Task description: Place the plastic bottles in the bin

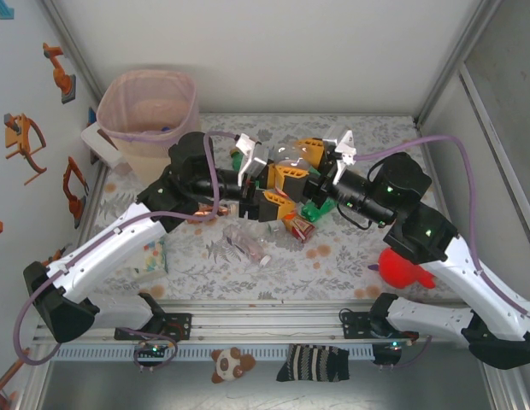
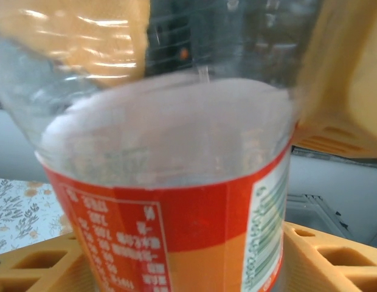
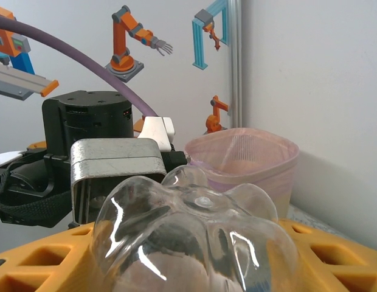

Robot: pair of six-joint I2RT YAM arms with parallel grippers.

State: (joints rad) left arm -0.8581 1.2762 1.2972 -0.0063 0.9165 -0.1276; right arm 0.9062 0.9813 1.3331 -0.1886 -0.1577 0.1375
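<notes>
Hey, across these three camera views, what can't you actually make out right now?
Left wrist view: the clear bottle is too close and blurred; its label print is unreadable, and whether the left gripper grips it is unclear.
Top view: the arms cover part of the bottle pile; the bin's contents are too small to tell.
Right wrist view: the bottle's base blocks whatever lies beyond it.

The left arm (image 1: 120,235) and the right arm (image 1: 470,265) are bent at the elbows and reached inward, so that the wrists are brought face to face. The left gripper (image 2: 182,261) is closing and the right gripper (image 3: 188,258) is closed (from opposite ends) on one clear bottle (image 1: 291,156).
</notes>
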